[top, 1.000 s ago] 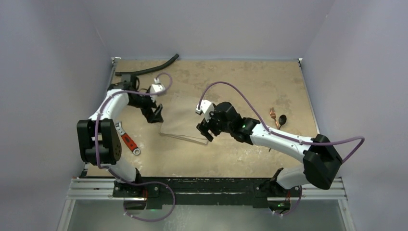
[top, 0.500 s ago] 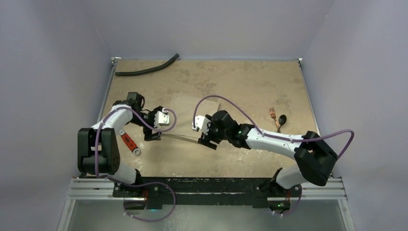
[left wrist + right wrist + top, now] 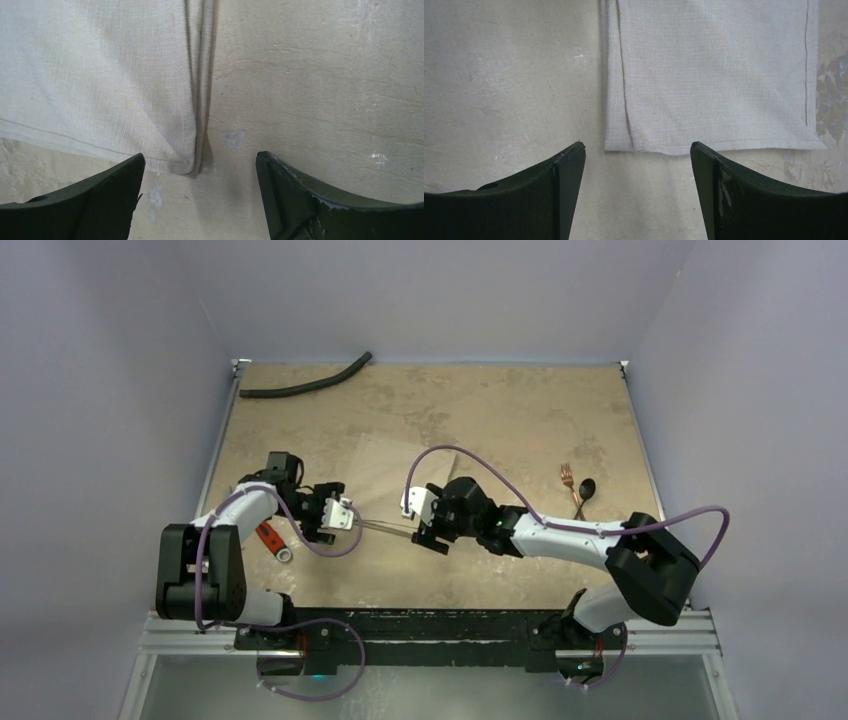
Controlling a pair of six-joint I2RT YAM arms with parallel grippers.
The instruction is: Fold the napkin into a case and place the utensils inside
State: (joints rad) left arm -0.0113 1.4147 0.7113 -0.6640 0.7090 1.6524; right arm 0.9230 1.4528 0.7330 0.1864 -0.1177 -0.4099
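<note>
L gripper (image 3: 200, 155) & R gripper (image 3: 636, 145), both released, sit at napkin's (image 3: 390, 480) near fold; each should pinch both layers, corners aligned.

Top view overhead; wrist views close, downward, sharing napkin (image 3: 385, 480).

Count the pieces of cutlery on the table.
2: the copper fork and, just right of it, the dark-bowled spoon, both near the table's right edge. Another could be hidden from view.

Left arm (image 3: 232, 510) bent inward, left gripper (image 3: 198, 160) parted and empty, right arm (image 3: 560, 533) stretched toward it, right gripper (image 3: 638, 147) parted and empty.
</note>
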